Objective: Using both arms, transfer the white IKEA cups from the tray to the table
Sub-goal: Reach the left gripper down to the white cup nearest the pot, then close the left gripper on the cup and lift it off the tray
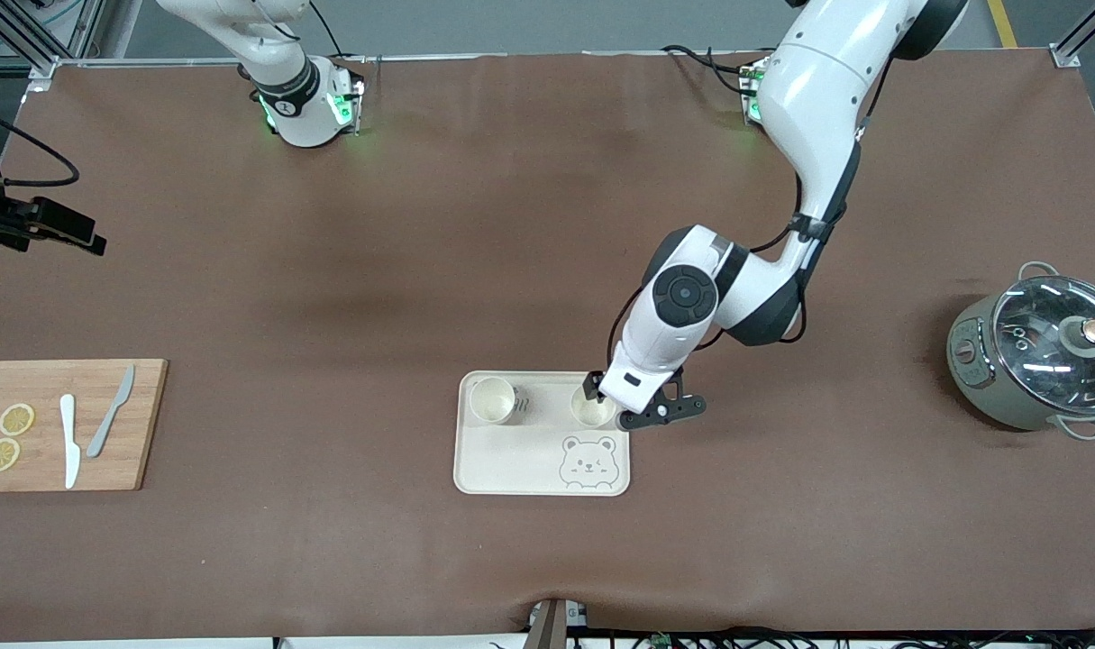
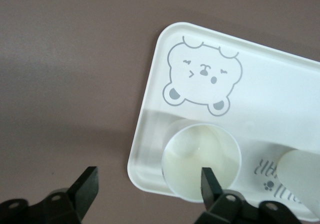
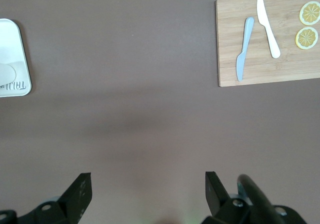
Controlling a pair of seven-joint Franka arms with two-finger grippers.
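At the right arm's end of the table lies a wooden cutting board (image 1: pixel 68 424) w/ two lemon slices (image 1: pixel 8 436), a white knife (image 1: pixel 68 441) and a grey knife (image 1: pixel 111 411) on it, the grey one beside the white one. The right arm waits near its base; the right gripper (image 3: pixel 145 191) hangs over bare brown table (image 1: pixel 331 297), fingers spread wide, nothing betw. them. In the right wrist view the board, both knives and the slices show, also one corner of the tray.

In the middle, nearer to the front camera, lies the cream bear tray (image 1: pixel 511 469) w/ a bear face printed at its corner. Both white IKEA cups stand upright on it, along the tray edge farther from the camera, apart from each other: first cup (image 1: pixel 492 400) toward the right arm's end, second cup (image 1: pixel 594 410) toward the left arm's end, just above the bear print.

The left arm reaches down over the tray. The left gripper (image 2: pixel 150 184) is at the second cup (image 2: pixel 201 164), still open: one finger (image 2: pixel 211 184) is over the cup mouth, the other is outside the tray edge, well off the cup wall, so no grasp.

At the left arm's end stands a grey-green pot w/ glass lid (image 1: pixel 1043 356), well apart from the tray.
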